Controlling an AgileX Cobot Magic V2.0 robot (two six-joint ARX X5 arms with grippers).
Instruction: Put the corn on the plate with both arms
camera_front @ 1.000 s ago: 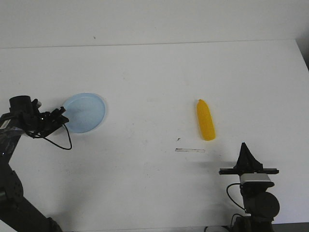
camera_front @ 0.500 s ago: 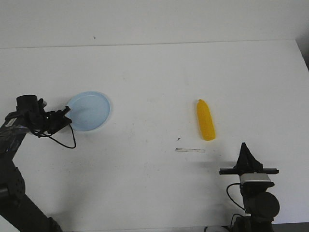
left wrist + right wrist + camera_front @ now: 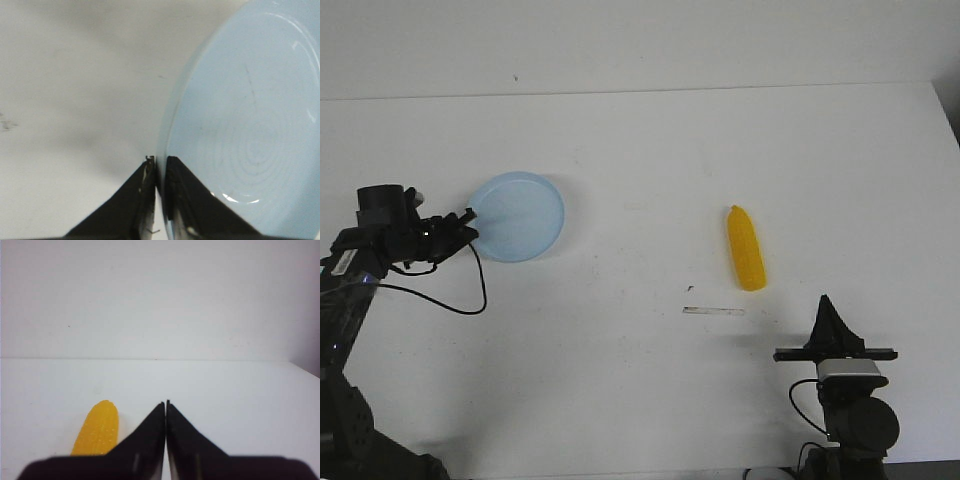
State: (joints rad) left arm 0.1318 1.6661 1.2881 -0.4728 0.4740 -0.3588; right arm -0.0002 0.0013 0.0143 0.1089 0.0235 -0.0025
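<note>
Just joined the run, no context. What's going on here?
The left tool is shut on the plate's rim, and over the last second it has carried the plate rightward across the table, toward the corn. The corn lies untouched on the right side. The right tool is shut and empty, parked just short of the corn.

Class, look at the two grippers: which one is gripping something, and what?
The left gripper: its fingers pinch the blue plate's rim. The right gripper is shut on nothing, near the corn.
</note>
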